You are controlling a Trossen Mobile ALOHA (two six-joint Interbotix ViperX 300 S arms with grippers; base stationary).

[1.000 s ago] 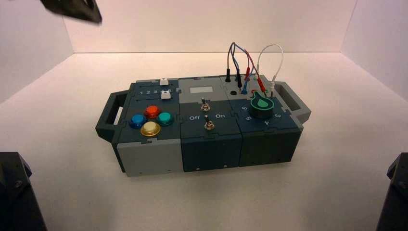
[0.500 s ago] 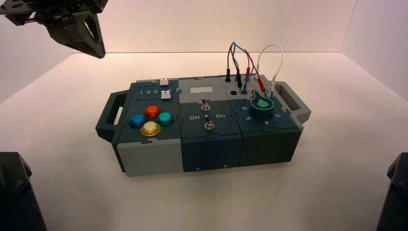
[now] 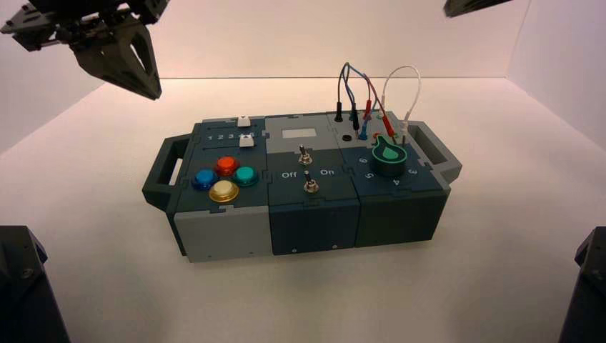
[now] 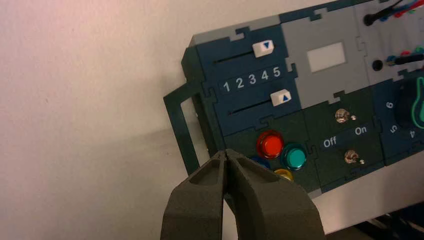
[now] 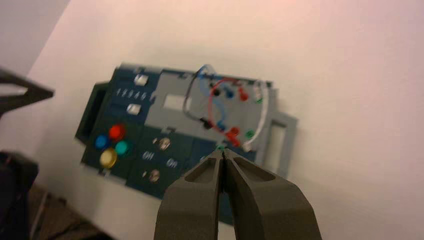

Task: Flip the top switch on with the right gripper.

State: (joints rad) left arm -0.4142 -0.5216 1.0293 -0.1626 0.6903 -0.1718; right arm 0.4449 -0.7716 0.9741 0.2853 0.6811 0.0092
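Observation:
The top switch is a tiny silver toggle on the box's middle dark panel, just behind the "Off / On" lettering, with its twin in front of it. It also shows in the left wrist view and, blurred, in the right wrist view. My right gripper is shut and empty, high above the box's wire end, far from the switch. Only a dark sliver of the right arm shows at the high view's top edge. My left gripper hangs shut and empty, high at the back left.
The box carries red, blue, teal and yellow buttons, two white sliders, a green knob and plugged wires. Handles jut from both ends. Dark arm bases fill the front corners.
The left gripper has come down and further into view at the upper left. A dark part of the right arm has appeared at the top right edge. The box is unchanged.

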